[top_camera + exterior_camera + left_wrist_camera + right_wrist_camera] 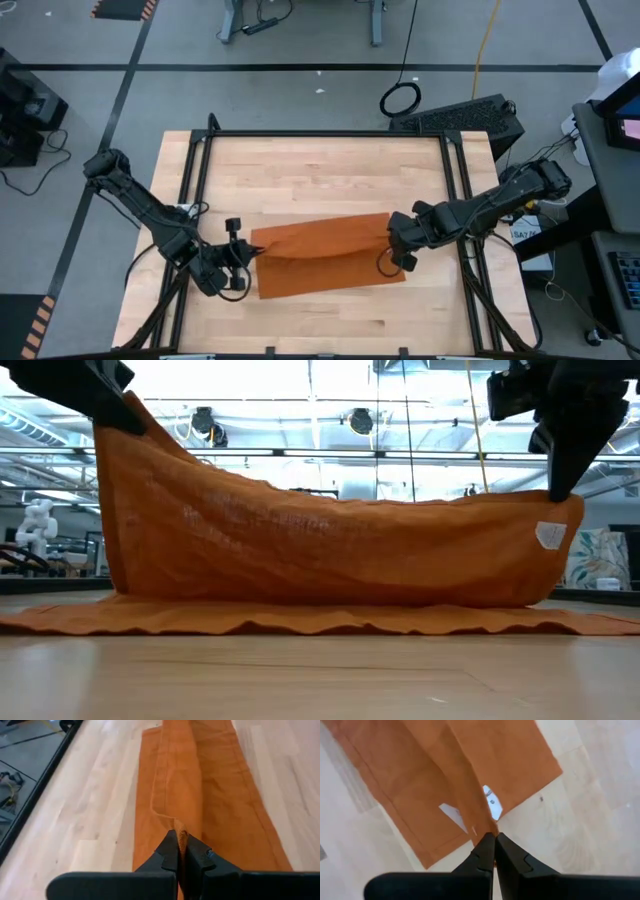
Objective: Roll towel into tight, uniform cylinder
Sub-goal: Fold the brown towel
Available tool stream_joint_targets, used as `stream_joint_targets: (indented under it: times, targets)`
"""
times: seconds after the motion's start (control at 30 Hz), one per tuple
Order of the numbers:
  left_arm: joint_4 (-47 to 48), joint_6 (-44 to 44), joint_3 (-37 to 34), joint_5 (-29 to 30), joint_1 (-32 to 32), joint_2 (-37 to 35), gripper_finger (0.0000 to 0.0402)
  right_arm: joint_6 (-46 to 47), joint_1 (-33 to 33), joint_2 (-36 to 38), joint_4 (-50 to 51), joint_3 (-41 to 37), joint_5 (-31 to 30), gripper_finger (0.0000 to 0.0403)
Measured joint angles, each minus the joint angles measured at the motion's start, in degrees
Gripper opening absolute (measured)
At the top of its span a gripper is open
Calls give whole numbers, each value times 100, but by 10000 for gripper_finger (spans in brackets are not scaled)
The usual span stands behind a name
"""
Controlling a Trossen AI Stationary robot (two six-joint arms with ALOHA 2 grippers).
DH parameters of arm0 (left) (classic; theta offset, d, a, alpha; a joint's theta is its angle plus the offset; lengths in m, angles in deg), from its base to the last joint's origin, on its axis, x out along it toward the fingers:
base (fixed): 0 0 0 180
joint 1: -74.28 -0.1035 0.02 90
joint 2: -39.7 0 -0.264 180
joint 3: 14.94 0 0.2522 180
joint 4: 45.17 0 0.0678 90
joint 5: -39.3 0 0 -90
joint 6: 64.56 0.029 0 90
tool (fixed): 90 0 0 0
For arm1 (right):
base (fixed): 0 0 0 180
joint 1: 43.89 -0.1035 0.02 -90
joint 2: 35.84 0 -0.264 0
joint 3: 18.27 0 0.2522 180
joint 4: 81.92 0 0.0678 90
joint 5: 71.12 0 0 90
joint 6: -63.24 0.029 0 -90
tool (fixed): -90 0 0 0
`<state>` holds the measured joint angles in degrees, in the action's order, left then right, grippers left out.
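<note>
1. Towel (325, 258): one rust-orange cloth, lying across the near middle of the wooden table (320, 170). Part of it rests flat on the wood, while one long edge is lifted up and sags in the middle, as the low view shows.
2. One small white tag (549, 535) sits near the raised corner on the right arm's side.
3. Two grippers hold that lifted edge, one at each end.
4. Left gripper (180, 851): at the towel's left end, its two fingers pressed together with a fold of orange cloth pinched between them.
5. Right gripper (494, 839): at the towel's right end, its two fingers closed on the cloth's corner, just beside the tag.
6. One black frame (330, 134) borders the tabletop.
</note>
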<state>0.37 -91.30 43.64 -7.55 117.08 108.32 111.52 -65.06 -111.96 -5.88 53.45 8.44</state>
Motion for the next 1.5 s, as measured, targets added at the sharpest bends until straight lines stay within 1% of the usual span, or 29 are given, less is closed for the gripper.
stream_joint_targets:
  times: [0.17, 0.33, 0.57, 0.73, 0.93, 1.27, 1.4, 1.5]
  targets:
    - [-3, -44, 0, -216, 52, 2, 8, 60, -175, -2, -32, 0, -15, 2]
    - [21, -144, 0, -664, 47, 4, 8, 58, -258, -26, -123, 2, -20, 2]
    - [-1, -154, 0, -796, 41, 60, 8, 25, -251, -297, -96, 2, 32, 2]
    - [-1, -298, 0, -1137, 47, 291, 9, -68, -251, -467, -117, 2, 274, 2]
    - [-114, -297, 0, -1168, 47, 642, 9, -205, -258, -706, -131, 2, 610, 2]
    - [-721, -298, 0, -1650, 47, 964, 9, -372, -258, -917, -196, 2, 780, 2]
    - [-831, -297, 0, -1728, 47, 1008, 9, -408, -258, -916, -299, 2, 793, 2]
    - [-922, -299, 0, -1742, 47, 1005, 9, -414, -258, -914, -302, 2, 938, 2]
